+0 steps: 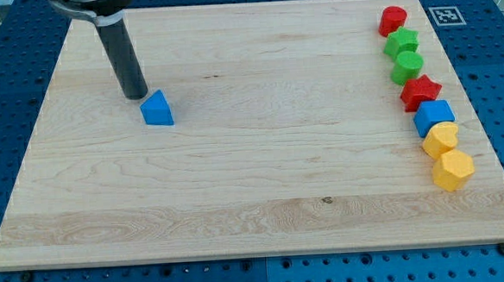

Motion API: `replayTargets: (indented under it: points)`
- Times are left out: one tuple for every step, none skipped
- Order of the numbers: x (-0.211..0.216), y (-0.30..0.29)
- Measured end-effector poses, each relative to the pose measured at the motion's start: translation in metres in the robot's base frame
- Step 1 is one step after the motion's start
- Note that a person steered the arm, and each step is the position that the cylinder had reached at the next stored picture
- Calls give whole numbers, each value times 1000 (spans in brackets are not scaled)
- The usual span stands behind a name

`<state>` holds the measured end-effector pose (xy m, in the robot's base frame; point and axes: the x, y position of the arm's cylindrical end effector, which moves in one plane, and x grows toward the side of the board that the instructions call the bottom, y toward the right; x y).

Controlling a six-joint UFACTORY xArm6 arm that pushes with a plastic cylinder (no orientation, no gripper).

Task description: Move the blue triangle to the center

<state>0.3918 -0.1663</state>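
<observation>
The blue triangle [157, 110] lies on the wooden board [254, 184] in the view's upper left part. My tip [135, 95] stands just up and to the left of the triangle, very close to it or touching it; I cannot tell which. The dark rod rises from the tip toward the view's top left.
A column of blocks runs down the board's right edge: a red block [392, 19], a green star [401, 42], a green block [408, 65], a red star [420, 90], a blue block [433, 116], and two yellow blocks [441, 137] [452, 168]. A marker tag [443, 14] sits at the top right corner.
</observation>
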Motion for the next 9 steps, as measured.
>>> replayTargets:
  points:
    - [16,36]
    - [39,63]
    - [48,59]
    - [55,28]
    - [75,29]
    - [88,63]
    - [88,97]
    - [78,84]
    - [61,88]
